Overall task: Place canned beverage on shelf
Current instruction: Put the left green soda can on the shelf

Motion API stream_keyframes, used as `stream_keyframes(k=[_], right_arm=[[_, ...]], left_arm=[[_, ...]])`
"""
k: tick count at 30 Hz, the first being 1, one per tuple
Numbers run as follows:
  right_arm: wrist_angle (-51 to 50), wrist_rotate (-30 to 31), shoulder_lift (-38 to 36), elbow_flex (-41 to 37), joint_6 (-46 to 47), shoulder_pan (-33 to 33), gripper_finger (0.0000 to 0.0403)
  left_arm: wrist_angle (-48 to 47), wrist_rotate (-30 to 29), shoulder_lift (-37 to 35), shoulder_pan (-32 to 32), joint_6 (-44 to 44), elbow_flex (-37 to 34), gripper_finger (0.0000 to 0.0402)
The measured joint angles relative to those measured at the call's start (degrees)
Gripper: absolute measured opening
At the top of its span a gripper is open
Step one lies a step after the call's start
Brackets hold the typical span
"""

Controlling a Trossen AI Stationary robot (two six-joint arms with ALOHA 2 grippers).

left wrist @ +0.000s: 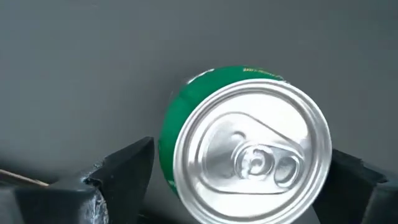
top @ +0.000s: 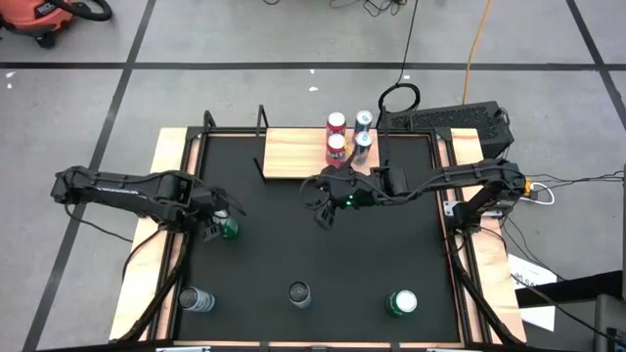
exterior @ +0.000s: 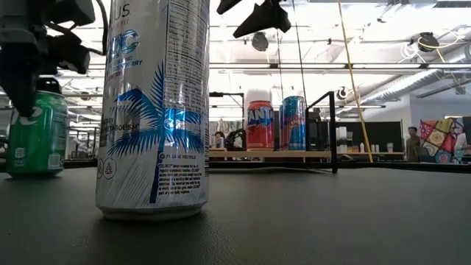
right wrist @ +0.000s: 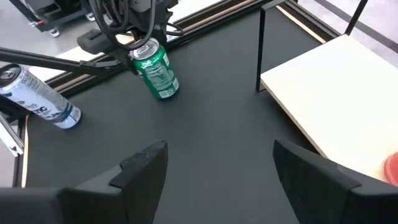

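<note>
A green can (top: 230,230) stands upright on its base on the black tabletop at the left. My left gripper (left wrist: 242,155) is open above it, pointing down. Its fingers (left wrist: 127,171) stand on either side of the can's top (left wrist: 249,152), with narrow gaps. The pair also shows in the right wrist view (right wrist: 152,65) and the low view (exterior: 37,132). The shelf (top: 293,152), a light-wood board with black rod uprights, lies at the far edge. It carries several cans (top: 337,147) at its right end. My right gripper (top: 326,213) is open and empty, above the table just in front of the shelf.
Three more cans stand along the near edge: a white and blue one (top: 196,299) at the left, one (top: 298,293) in the middle, which looms large in the low view (exterior: 152,110), and a green one (top: 402,303) at the right. A black upright (right wrist: 261,53) stands at the shelf's corner.
</note>
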Motion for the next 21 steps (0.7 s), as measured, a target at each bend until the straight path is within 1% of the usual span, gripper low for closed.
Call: stream_keyframes(k=[2,6,9,12,14,18,21], right_arm=[[0.00,0.14,0.00,0.00,0.82,0.00,0.0280],[0.08,1.02,0.00,0.00,1.04,0.00,0.0268],[0.59,1.11,0.00,0.00,1.09,-0.05,0.0258],[1.51,1.04,-0.10,0.00,1.32,-0.11,0.0251],[1.46,0.99,-0.51,0.00,1.91,-0.11,0.0247],[-0.10,0.89,-1.93,-0.01,2.35,-0.67,0.0241],[-2.61,0.89,-3.74,-0.02,4.28,-1.61,0.0237]], left_arm=[[0.38,-1.37,0.00,0.00,-0.20,0.00,0.0346],[0.64,-2.10,0.00,0.04,-0.35,0.04,0.0305],[2.50,-2.19,0.11,0.04,-3.16,0.35,0.0277],[4.25,-2.67,1.07,0.04,-8.17,3.54,0.0275],[6.70,-4.37,2.54,0.04,-8.94,6.64,0.0275],[7.47,-9.23,7.26,0.11,-5.20,12.26,0.0275],[8.06,-10.52,12.60,0.85,-1.05,16.52,0.0276]])
